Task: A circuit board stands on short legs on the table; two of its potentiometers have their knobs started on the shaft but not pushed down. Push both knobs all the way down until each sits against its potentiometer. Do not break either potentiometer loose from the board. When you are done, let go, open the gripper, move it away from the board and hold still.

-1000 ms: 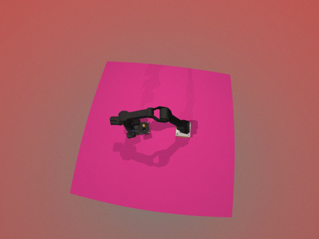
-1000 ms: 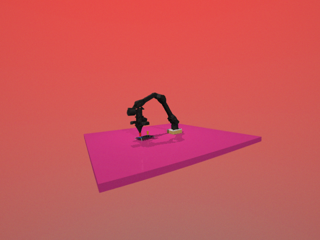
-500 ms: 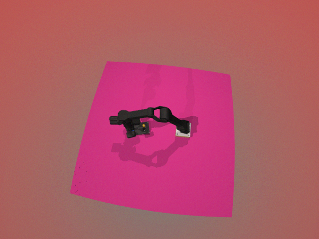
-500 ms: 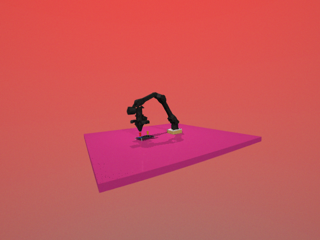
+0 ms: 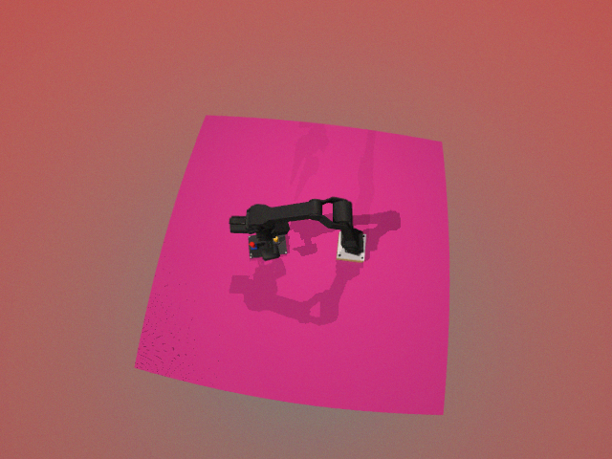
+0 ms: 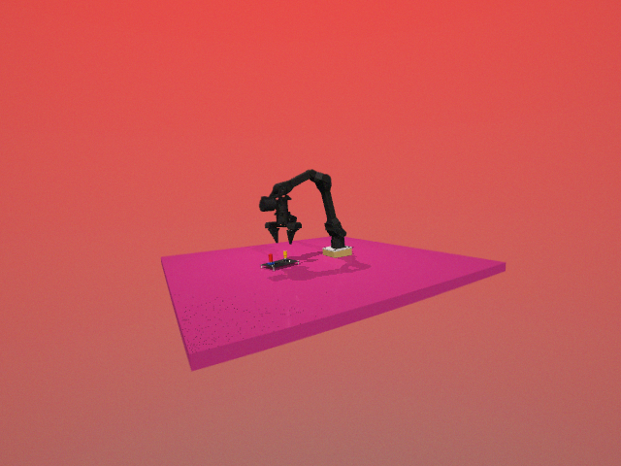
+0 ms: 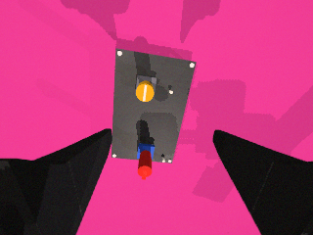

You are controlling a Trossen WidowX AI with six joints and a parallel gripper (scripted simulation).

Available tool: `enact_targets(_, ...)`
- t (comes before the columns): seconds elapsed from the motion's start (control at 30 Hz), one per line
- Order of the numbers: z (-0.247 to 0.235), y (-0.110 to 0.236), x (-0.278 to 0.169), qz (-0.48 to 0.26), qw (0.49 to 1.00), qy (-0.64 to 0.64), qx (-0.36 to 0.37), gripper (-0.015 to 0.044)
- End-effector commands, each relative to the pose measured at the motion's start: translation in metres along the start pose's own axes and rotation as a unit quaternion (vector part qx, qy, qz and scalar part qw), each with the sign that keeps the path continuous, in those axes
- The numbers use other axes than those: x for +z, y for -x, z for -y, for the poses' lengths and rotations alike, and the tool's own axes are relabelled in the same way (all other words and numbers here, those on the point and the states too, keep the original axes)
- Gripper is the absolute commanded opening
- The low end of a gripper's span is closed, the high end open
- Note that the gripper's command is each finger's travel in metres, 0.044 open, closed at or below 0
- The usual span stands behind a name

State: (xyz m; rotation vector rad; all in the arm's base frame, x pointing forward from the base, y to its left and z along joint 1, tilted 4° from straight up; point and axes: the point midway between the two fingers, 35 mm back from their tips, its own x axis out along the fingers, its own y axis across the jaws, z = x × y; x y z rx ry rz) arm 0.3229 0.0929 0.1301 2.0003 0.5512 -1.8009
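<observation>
A grey circuit board (image 5: 283, 248) (image 6: 278, 265) (image 7: 127, 103) stands on the pink table (image 5: 296, 356) (image 6: 310, 306). It carries an orange knob (image 5: 274, 238) (image 6: 284, 253) (image 7: 145, 91). It also carries a red knob (image 5: 251, 244) (image 6: 270, 257) (image 7: 144, 164) on a blue potentiometer (image 7: 146, 149). In the side view the red knob stands about as tall as the orange one. My gripper (image 5: 269, 251) (image 6: 283, 233) (image 7: 163, 134) is open and empty. It hangs well above the board, fingers pointing down, one to each side of the board in the wrist view.
The arm's base (image 5: 351, 249) (image 6: 337, 250) sits on a pale block to the right of the board. The arm casts shadows on the table around the board.
</observation>
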Motion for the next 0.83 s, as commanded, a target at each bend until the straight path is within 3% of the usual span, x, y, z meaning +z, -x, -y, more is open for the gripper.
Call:
enact_targets(0.0, 0.010, 0.003, 0.041, 0.003, 1.000, 0.001, -0.001, 0.0440)
enact_targets(0.23, 0.029, -0.005, 0.113, 0.005, 1.000, 0.001, 0.000, 0.0440)
enact_targets(0.8, 0.029, -0.006, 0.115, 0.005, 1.000, 0.001, 0.000, 0.0440)
